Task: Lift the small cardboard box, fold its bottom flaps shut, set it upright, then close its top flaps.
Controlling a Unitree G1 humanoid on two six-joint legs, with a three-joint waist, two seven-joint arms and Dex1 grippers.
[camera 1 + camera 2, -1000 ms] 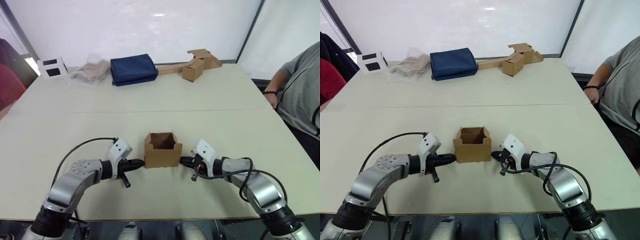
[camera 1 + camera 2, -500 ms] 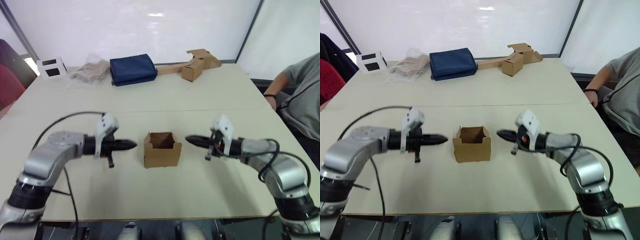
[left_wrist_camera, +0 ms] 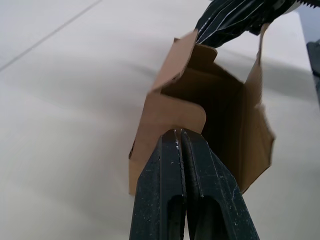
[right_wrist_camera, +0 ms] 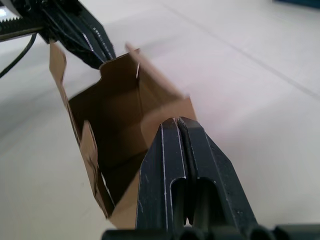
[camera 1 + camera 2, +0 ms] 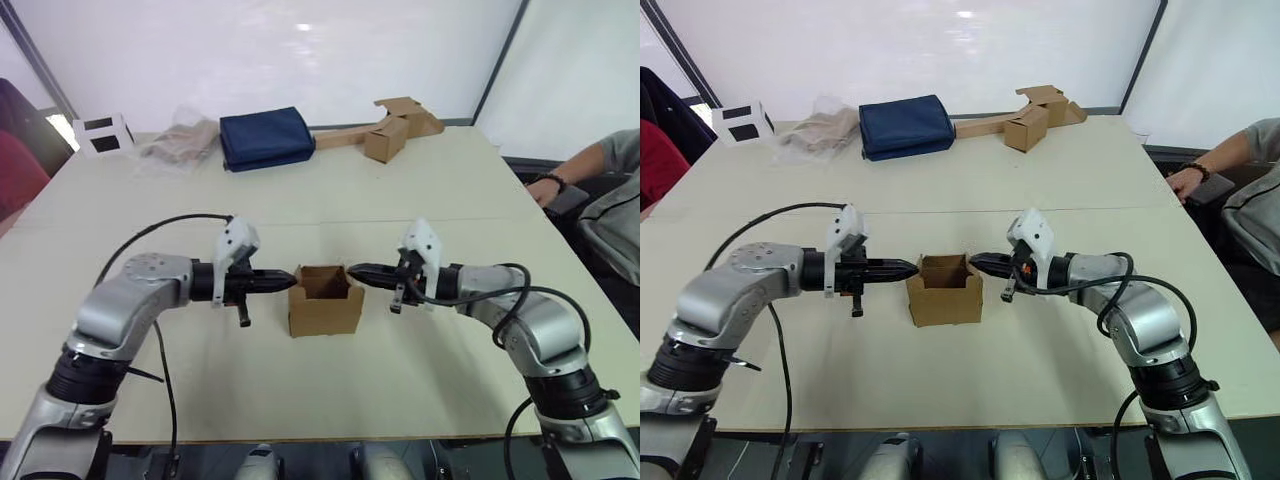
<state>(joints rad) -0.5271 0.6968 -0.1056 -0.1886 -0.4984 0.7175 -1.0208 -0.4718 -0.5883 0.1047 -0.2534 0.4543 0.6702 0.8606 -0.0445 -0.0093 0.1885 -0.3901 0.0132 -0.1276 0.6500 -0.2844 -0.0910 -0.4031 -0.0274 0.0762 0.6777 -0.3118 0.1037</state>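
The small cardboard box (image 5: 325, 312) stands upright near the table's front edge with its top open. Its top flaps (image 5: 343, 283) stick up around the rim, and its bottom flaps are hidden underneath. My left gripper (image 5: 288, 281) is shut, its tip touching the left top flap (image 3: 172, 114) at rim height. Level with it on the other side, my right gripper (image 5: 353, 270) is shut too, with its tip against the right top flap (image 4: 162, 116). The two point at each other across the opening. Neither holds anything.
At the table's far edge lie a navy blue bag (image 5: 266, 138), a crumpled plastic bag (image 5: 182, 142), a white box (image 5: 104, 134) and brown cardboard pieces on a long strip (image 5: 395, 125). A person's hand (image 5: 545, 185) rests at the right edge.
Both grippers rose from table level beside the box's base, swung outward, then came back in to the top flaps. The person at the right has drawn back.
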